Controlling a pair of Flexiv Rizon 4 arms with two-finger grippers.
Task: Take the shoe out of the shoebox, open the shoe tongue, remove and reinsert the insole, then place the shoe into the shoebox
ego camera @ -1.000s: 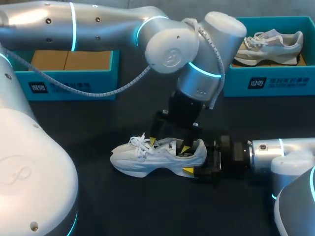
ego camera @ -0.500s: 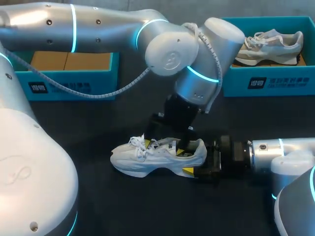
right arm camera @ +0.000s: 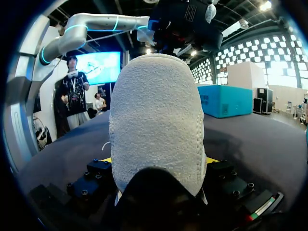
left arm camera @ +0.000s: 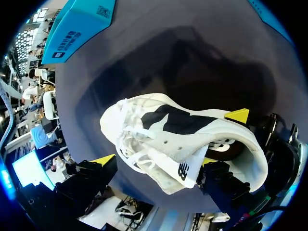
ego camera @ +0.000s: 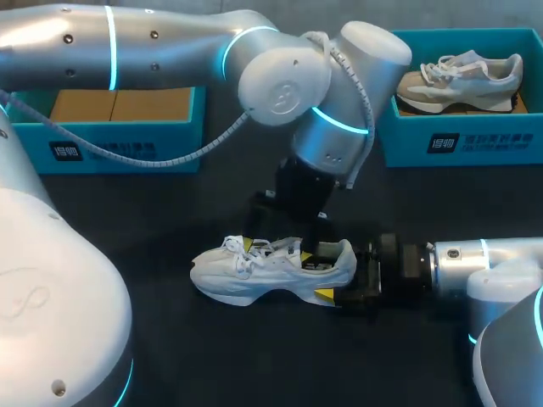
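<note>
The left gripper (ego camera: 277, 249) has shifted toward the laces (ego camera: 237, 253), fingers spread wide astride the shoe (ego camera: 271, 273) on the table (ego camera: 170, 212). The right gripper (ego camera: 338, 275) clamps its heel (ego camera: 346, 259). Pinch the tongue (left arm camera: 179, 166) alone, clear of laces, and pull gently.

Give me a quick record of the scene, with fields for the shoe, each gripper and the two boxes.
shoe: white shoe standing on its sole on the table, toe toward my left, outside both boxes
right gripper: right gripper shut on the heel from behind
left gripper: left gripper open, just above the laces and tongue
left box: left shoebox, blue, brown cardboard floor showing
right box: right shoebox, blue, with a second shoe inside
</note>
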